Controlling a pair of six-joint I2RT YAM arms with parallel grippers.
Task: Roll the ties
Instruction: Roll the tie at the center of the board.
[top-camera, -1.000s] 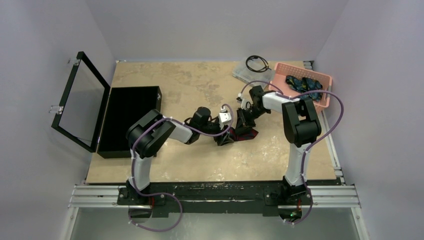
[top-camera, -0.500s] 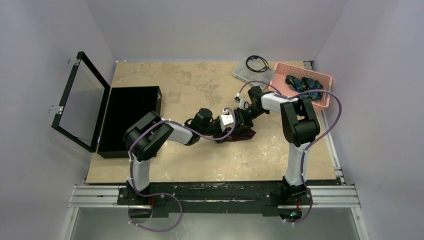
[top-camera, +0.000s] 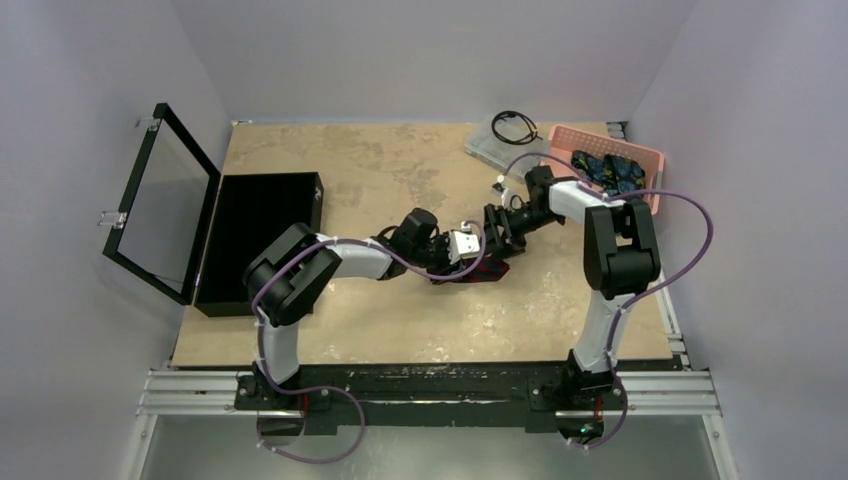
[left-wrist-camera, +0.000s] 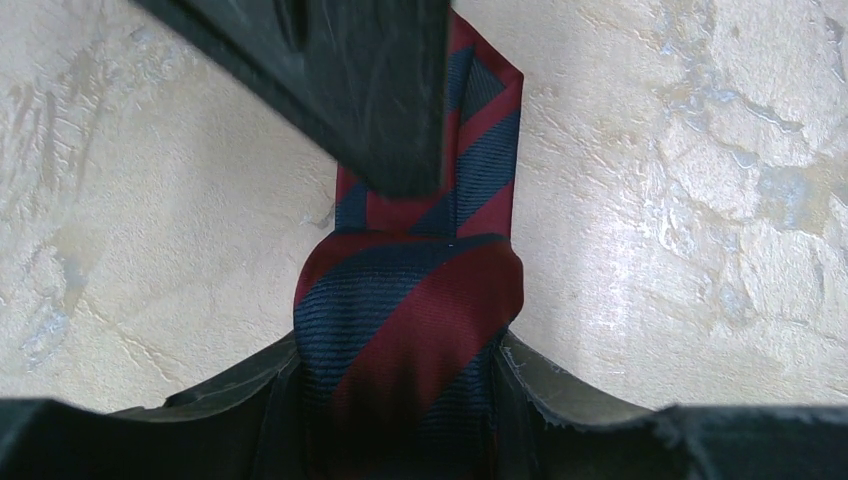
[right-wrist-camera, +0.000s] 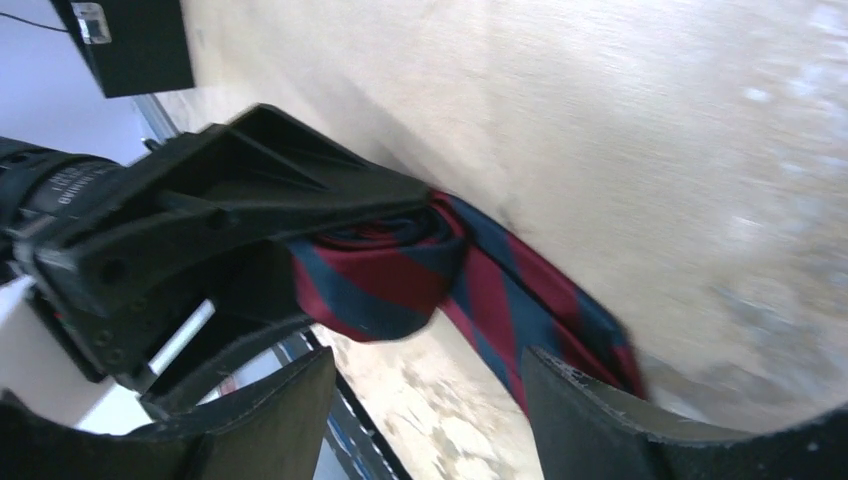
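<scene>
A maroon tie with navy stripes (left-wrist-camera: 405, 320) is rolled into a tight coil on the tan table, and its loose tail (right-wrist-camera: 540, 300) lies flat beside it. My left gripper (left-wrist-camera: 400, 375) is shut on the roll, one finger pressed against each side. In the top view the roll (top-camera: 492, 268) (top-camera: 482, 260) sits mid-table in the left gripper. My right gripper (right-wrist-camera: 425, 400) stands open just short of the roll, with nothing between its fingers. From above, the right gripper (top-camera: 496, 228) hangs just behind the roll. More dark blue and teal ties (top-camera: 605, 170) lie in the pink basket (top-camera: 650, 155).
An open black case (top-camera: 255, 240) with its lid (top-camera: 165, 200) raised stands at the table's left. A clear plastic tray (top-camera: 490, 145) holding a black coiled cable (top-camera: 512, 125) sits at the back, next to the basket. Purple cables loop off both arms.
My right gripper has opened, let go of the tie and drawn back to the right. My left gripper has closed on the roll and slid slightly right.
</scene>
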